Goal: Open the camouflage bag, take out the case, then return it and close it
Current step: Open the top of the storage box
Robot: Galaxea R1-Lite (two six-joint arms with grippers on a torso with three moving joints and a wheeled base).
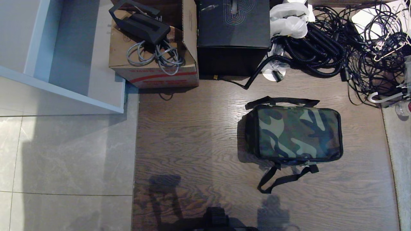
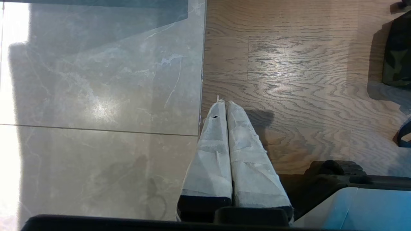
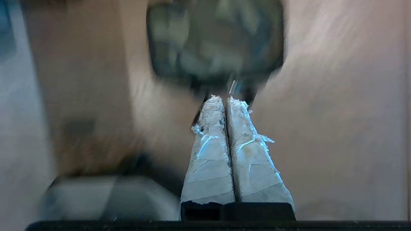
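The soft, boxy green-brown-black camouflage bag [image 1: 297, 133] is seen zipped shut on the brown wooden floor [image 1: 186, 138], its long side lying left to right, straight ahead of the nearer right tool [image 3: 225, 98], which is pressed shut and empty.

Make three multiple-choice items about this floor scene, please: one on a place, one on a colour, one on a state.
1. Where does the camouflage bag lie?
A. on the wooden floor
B. inside the cardboard box
C. on the grey tiles

2. What colour is the bag's strap?
A. red
B. black
C. white

3. How is the bag's lid?
A. open
B. removed
C. closed

Answers: 1 A, wood grain surrounds the bag; 2 B, the loop on the floor beside the bag is black; 3 C, the camouflage top lies flat and no lining shows.
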